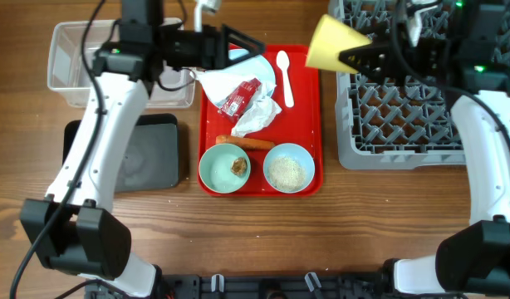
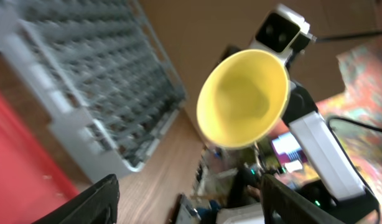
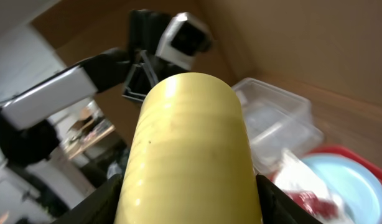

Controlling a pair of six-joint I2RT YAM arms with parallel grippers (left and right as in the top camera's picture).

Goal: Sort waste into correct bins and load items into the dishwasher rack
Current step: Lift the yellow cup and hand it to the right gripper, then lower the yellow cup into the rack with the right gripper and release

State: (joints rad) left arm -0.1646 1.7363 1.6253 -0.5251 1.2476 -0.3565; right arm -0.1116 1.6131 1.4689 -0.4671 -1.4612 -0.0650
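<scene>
The right gripper [image 1: 355,56] is pinching the yellow cup [image 1: 331,43] by its base end and holds it in the air. The cup lies on its side. Its long axis runs from 9 to 3 o'clock, with the open mouth toward 9 o'clock, so the left wrist camera looks straight into it.

The cup hangs over the far-left corner of the dishwasher rack [image 1: 404,100]. Its mouth reaches out over the gap toward the red tray [image 1: 309,124]. The free pegs of the rack lie from 3 to 5 o'clock of the cup, so I judge the next move is a short carry that way and a turn of the mouth downward. The right arm is clearly the nearer one.

The left gripper [image 1: 248,46] has its fingers spread and holds nothing. It hovers above the 12 o'clock end of the red tray.

The pale-blue plate [image 1: 257,63] is mostly covered by the crumpled tissue [image 1: 259,116], the red wrapper [image 1: 241,98] and the left gripper. The right wrist view shows only the finger edges beside the cup, so the exact contact is hard to see. The left wrist view is blurred.
</scene>
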